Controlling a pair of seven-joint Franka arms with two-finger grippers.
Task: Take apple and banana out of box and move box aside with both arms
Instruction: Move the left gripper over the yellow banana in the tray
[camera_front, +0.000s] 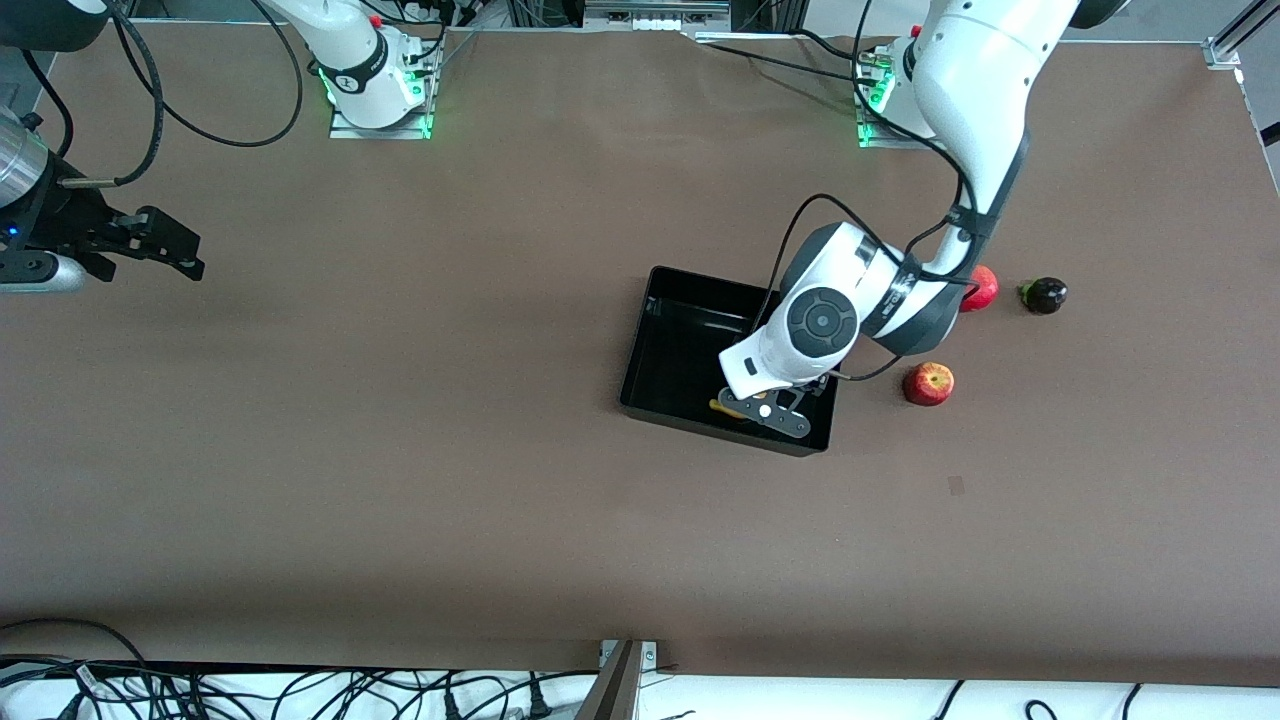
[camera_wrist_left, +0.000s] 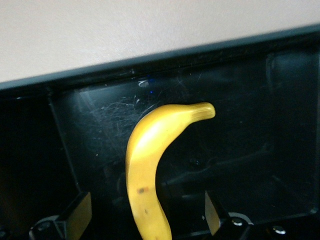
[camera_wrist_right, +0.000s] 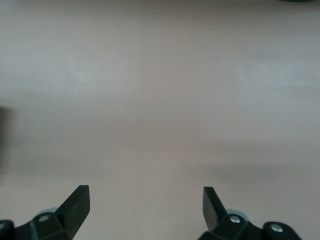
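Brown paper is covering your whole table (camera_front: 400, 450), with both arm bases standing along its robot-side edge. Your left gripper (camera_front: 768, 408) is reaching down into the black box (camera_front: 660, 350), at the box's corner nearest the front camera and toward the left arm's end. Its fingers (camera_wrist_left: 75, 212) are standing spread apart, released, with the banana (camera_wrist_left: 147, 165) lying between them on the box floor, touching neither fingertip. From the front you are seeing only a sliver of that banana (camera_front: 722, 408) under the wrist. Your apple (camera_front: 928, 384) is sitting on the table beside the box, toward the left arm's end. Another red fruit (camera_front: 983, 288) and a dark purple fruit (camera_front: 1045, 295) are lying farther from the front camera than the apple. Your right gripper (camera_front: 175, 250) is waiting over bare table at the right arm's end, its fingers (camera_wrist_right: 77, 207) parted and holding nothing.
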